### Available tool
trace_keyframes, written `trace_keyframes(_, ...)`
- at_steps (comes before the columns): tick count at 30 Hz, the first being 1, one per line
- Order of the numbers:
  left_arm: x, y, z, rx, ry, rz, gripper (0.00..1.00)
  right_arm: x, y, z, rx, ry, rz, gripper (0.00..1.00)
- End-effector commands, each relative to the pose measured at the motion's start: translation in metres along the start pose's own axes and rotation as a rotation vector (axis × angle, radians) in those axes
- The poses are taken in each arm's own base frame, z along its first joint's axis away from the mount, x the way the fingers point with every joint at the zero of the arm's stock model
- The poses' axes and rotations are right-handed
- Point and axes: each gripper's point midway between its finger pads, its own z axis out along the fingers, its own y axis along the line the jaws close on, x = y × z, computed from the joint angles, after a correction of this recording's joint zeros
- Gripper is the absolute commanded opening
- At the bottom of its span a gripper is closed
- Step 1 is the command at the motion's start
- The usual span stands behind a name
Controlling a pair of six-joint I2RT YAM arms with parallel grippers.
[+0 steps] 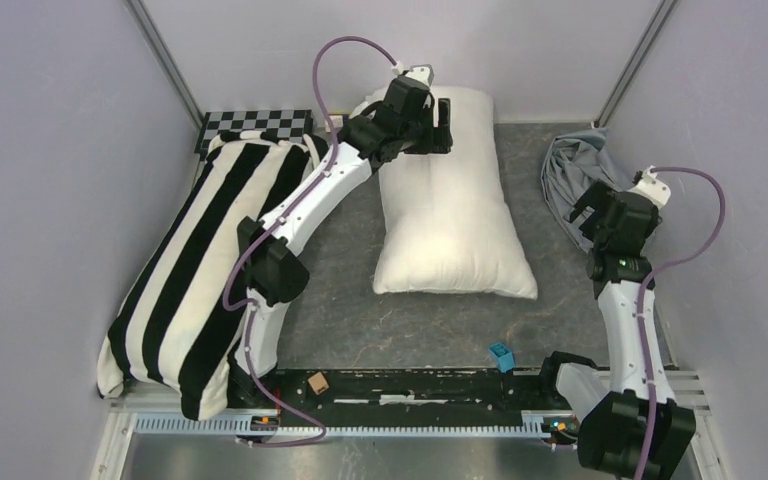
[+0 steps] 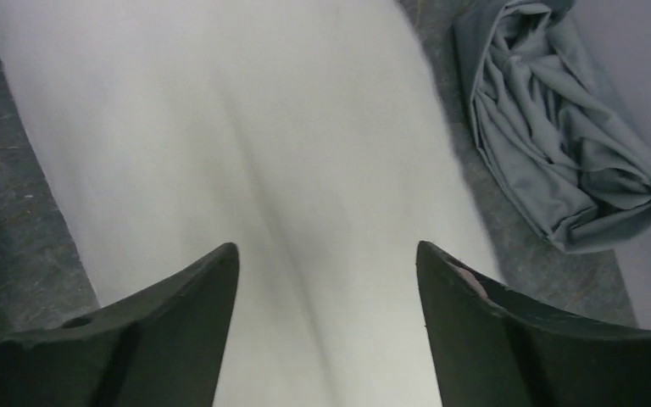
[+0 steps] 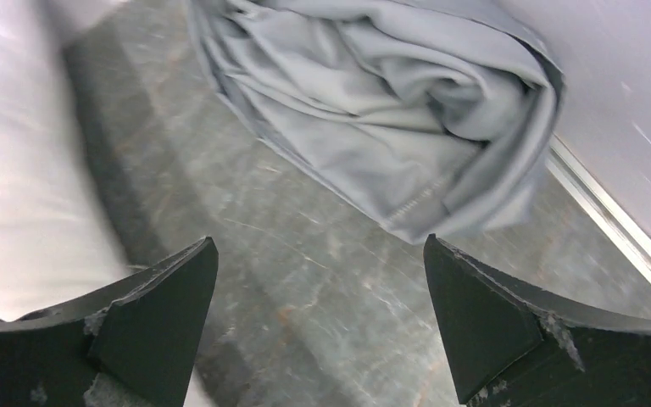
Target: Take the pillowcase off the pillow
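The plain white pillow (image 1: 457, 205) lies bare on the grey table, long axis running away from the arms. The light blue-grey pillowcase (image 1: 572, 180) sits crumpled in a heap by the right wall, apart from the pillow. My left gripper (image 1: 442, 125) hovers over the pillow's far end, open, with only white pillow (image 2: 246, 153) between its fingers (image 2: 182, 322). The pillowcase (image 2: 551, 144) shows at that view's upper right. My right gripper (image 1: 595, 200) stands open beside the heap, bare table between its fingers (image 3: 165, 314), the pillowcase (image 3: 373, 119) just ahead.
A long black-and-white striped pillow (image 1: 200, 260) lies along the left wall, with a checkerboard panel (image 1: 255, 125) behind it. A small blue block (image 1: 501, 356) and a brown block (image 1: 317, 382) sit at the near edge rail. Walls enclose left, right and back.
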Motion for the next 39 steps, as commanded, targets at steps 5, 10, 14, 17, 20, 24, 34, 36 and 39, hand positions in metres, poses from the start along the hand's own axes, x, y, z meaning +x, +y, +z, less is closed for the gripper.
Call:
trace_keyframes(5, -0.008, 0.015, -0.066, -0.031, -0.061, -0.032, 1.00, -0.017, 0.078, -0.031, -0.528, -0.219, -0.144, 0.98)
trace_keyframes(10, 0.009, 0.045, -0.124, -0.047, -0.173, -0.001, 1.00, -0.015, 0.074, -0.040, -0.545, -0.310, -0.169, 0.98)
trace_keyframes(14, 0.041, 0.066, -0.163, 0.005, -0.283, 0.035, 1.00, -0.002, 0.064, -0.042, -0.534, -0.346, -0.149, 0.98)
trace_keyframes(17, 0.060, 0.088, -0.182, -0.015, -0.373, 0.067, 1.00, 0.010, 0.060, -0.042, -0.543, -0.376, -0.130, 0.98)
trace_keyframes(20, 0.085, 0.118, -0.186, -0.097, -0.423, 0.101, 1.00, 0.026, 0.058, -0.040, -0.560, -0.381, -0.132, 0.98)
trace_keyframes(24, 0.110, 0.158, -0.188, -0.252, -0.443, 0.115, 1.00, 0.040, 0.044, -0.034, -0.519, -0.436, -0.134, 0.98)
trace_keyframes(34, 0.141, 0.248, -0.188, -0.557, -0.529, 0.164, 1.00, 0.085, 0.020, -0.011, -0.372, -0.492, -0.389, 0.98)
trace_keyframes(36, 0.142, 0.262, -0.187, -0.563, -0.538, 0.154, 1.00, 0.090, 0.012, -0.004, -0.293, -0.474, -0.394, 0.98)
trace_keyframes(39, 0.145, 0.289, -0.191, -0.632, -0.556, 0.142, 1.00, 0.096, 0.014, 0.002, -0.270, -0.462, -0.426, 0.98)
